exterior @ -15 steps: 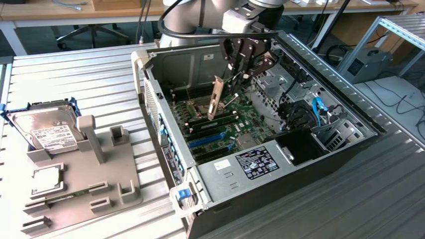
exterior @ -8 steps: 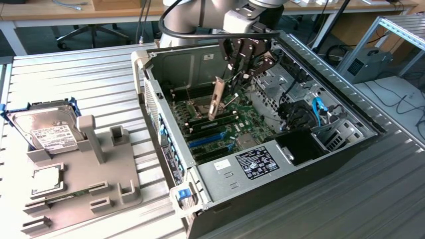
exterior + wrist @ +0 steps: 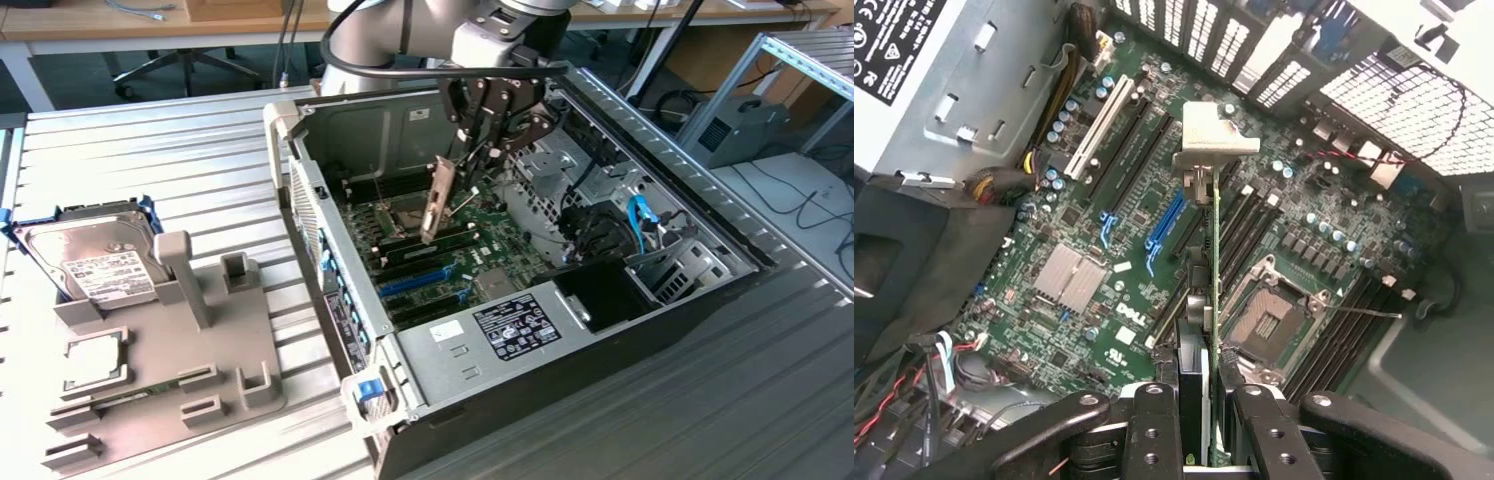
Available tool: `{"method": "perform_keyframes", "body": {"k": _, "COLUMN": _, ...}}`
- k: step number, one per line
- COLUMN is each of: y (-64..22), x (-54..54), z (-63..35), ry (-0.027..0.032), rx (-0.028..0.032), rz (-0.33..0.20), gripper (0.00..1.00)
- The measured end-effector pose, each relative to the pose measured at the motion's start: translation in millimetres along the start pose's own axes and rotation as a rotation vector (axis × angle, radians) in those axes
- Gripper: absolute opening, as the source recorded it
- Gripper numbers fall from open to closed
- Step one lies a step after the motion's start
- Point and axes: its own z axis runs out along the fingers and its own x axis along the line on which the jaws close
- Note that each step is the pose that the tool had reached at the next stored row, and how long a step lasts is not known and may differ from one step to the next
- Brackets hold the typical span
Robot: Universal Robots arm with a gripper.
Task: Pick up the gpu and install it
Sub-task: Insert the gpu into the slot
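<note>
You have one desk (image 3: 160, 140) carrying one open computer case (image 3: 694, 300) and one grey holder tray (image 3: 160, 370). Inside the case lies one motherboard (image 3: 1084, 290). On the tray sits one hard drive (image 3: 94, 255). Your one claw (image 3: 497, 140) is clamped on the one gpu (image 3: 437, 200), held edge-down above the motherboard's slots.

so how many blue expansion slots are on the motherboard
1. In the wrist view, one blue slot lies between the silver heatsink and the gpu held edge-on. More may be hidden under the card.
</note>
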Motion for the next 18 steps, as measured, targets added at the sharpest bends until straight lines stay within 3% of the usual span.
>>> {"method": "perform_keyframes", "body": {"k": 2, "y": 0.0, "x": 0.0, "z": 0.1, "ry": -0.0001, "rx": -0.0002, "rz": -0.006, "gripper": 0.26}}
{"method": "perform_keyframes", "body": {"k": 4, "y": -0.1, "x": 0.1, "z": 0.7, "ry": 0.0003, "rx": 0.0007, "rz": 0.025, "gripper": 0.26}}
{"method": "perform_keyframes", "body": {"k": 10, "y": 0.0, "x": 0.1, "z": 2.4, "ry": 0.0022, "rx": 0.0042, "rz": 0.144, "gripper": 0.26}}
{"method": "perform_keyframes", "body": {"k": 13, "y": 0.0, "x": 0.1, "z": 3.7, "ry": 0.0036, "rx": 0.0068, "rz": 0.232, "gripper": 0.26}}
{"method": "perform_keyframes", "body": {"k": 18, "y": 0.1, "x": 0.2, "z": 4.9, "ry": 0.0051, "rx": 0.0092, "rz": 0.320, "gripper": 0.26}}
